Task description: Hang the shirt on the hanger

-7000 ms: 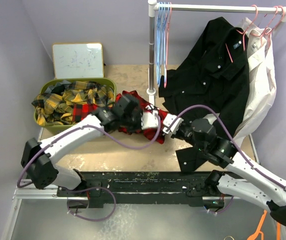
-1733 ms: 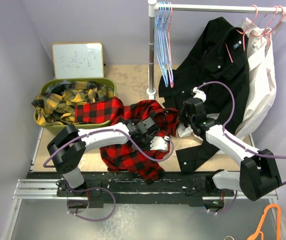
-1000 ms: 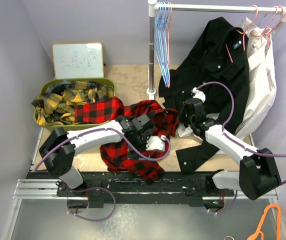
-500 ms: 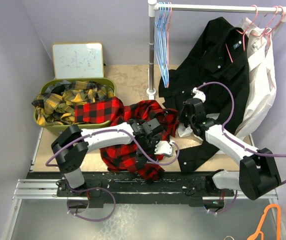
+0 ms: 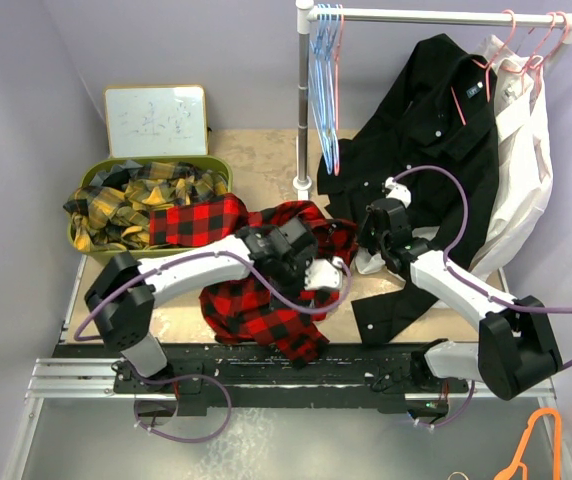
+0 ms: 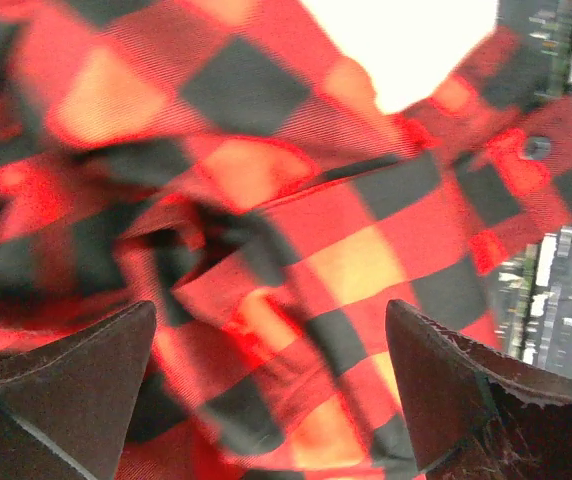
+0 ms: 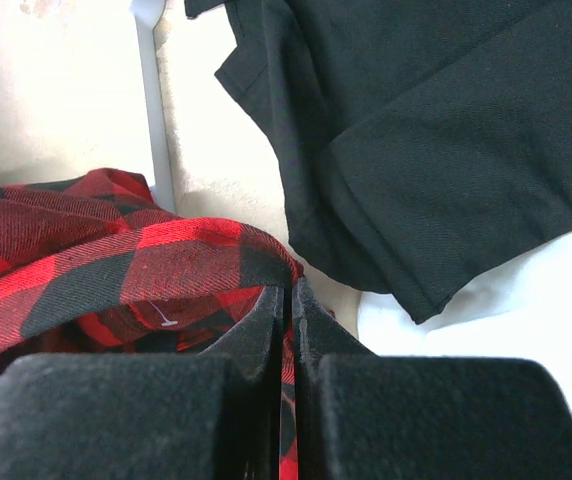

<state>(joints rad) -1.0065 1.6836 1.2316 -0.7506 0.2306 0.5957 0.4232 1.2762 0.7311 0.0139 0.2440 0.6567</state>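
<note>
The shirt (image 5: 256, 305) is lying crumpled on the table (image 5: 256, 150), spreading from the bin (image 5: 126, 258) toward the middle. One end is draping over the bin's near right corner. The hanger (image 5: 338, 70) is, I think, hanging on the rail (image 5: 426, 15) next to the post, in with the blue hangers (image 5: 321, 100). It is showing too thin there for me to be sure.

The bin is holding a plaid cloth (image 5: 136, 195) that is heaping above the rim, and the shirt's draped end is resting against it.

I am seeing the left arm bending low across the shirt, with the left gripper (image 5: 324, 272) sitting over the shirt's right part. On its wrist camera the fingers (image 6: 66, 390) are standing wide apart, and checked cloth (image 6: 296, 230) is filling the space between them. The right arm is reaching in from the right, with the right gripper (image 5: 371, 235) at the shirt's right edge. On that wrist view its jaws are pressing together and pinching a fold of the red hem (image 7: 116, 270), and the black shirt (image 7: 446, 120) is lying just beyond.

Counting up, I am looking at two arms, one checked shirt and one bin. One black shirt (image 5: 426, 140) and one white shirt (image 5: 526, 160) are both hanging from the rail on two more pink hangers (image 5: 514, 40). One whiteboard (image 5: 156, 120) is leaning behind the bin. One orange hanger (image 5: 531, 440) is lying at the near right, off the table.
</note>
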